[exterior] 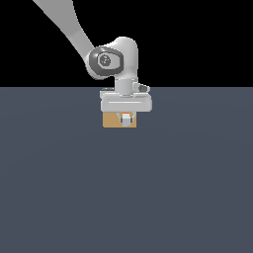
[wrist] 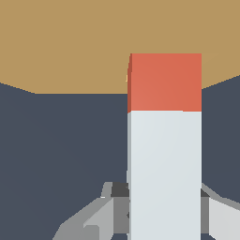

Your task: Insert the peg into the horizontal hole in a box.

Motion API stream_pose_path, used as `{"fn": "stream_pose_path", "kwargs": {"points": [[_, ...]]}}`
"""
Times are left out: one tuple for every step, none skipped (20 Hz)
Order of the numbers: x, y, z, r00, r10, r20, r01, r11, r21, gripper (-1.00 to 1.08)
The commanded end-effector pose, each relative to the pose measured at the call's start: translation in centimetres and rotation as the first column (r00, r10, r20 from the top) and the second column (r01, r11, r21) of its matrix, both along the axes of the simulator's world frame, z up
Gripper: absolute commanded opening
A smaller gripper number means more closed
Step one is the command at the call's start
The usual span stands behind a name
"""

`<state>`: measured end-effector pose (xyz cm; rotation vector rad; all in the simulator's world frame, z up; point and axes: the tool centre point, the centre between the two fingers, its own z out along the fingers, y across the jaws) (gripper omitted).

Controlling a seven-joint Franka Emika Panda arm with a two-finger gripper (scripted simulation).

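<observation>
The tan box (exterior: 110, 121) sits on the dark floor just below and behind my gripper (exterior: 126, 116). My gripper is shut on the peg (exterior: 126, 118), which shows end-on between the fingers. In the wrist view the peg (wrist: 164, 154) runs away from my gripper (wrist: 164, 208), pale grey-white at the held end and orange at the far end. The orange end lies against the box (wrist: 70, 42). One grey finger (wrist: 120, 206) presses each side of the pale end. The hole is covered by the peg's tip, so I cannot tell how deep the peg sits.
A flat dark grey-blue floor (exterior: 126, 197) spreads around the box on all sides. The arm's pale links (exterior: 64, 24) rise toward the exterior view's upper left.
</observation>
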<state>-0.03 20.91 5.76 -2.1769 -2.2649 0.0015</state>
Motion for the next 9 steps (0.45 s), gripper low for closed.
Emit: {"fn": "stream_pose_path", "kwargs": {"points": [[0.0, 1.4, 0.1, 1.000, -0.001, 0.002, 0.001, 1.000, 0.000, -1.00], [0.0, 1.8, 0.1, 1.000, -0.001, 0.002, 0.001, 1.000, 0.000, -1.00], [0.0, 2.1, 0.1, 1.000, -0.001, 0.002, 0.001, 1.000, 0.000, -1.00], [0.0, 2.3, 0.1, 1.000, -0.001, 0.002, 0.001, 1.000, 0.000, -1.00], [0.0, 2.4, 0.1, 1.000, -0.001, 0.002, 0.001, 1.000, 0.000, -1.00], [0.1, 2.5, 0.1, 1.000, -0.001, 0.002, 0.001, 1.000, 0.000, -1.00], [0.1, 2.4, 0.1, 1.000, -0.001, 0.002, 0.001, 1.000, 0.000, -1.00], [0.1, 2.3, 0.1, 1.000, -0.001, 0.002, 0.001, 1.000, 0.000, -1.00], [0.1, 2.3, 0.1, 1.000, -0.001, 0.002, 0.001, 1.000, 0.000, -1.00]]}}
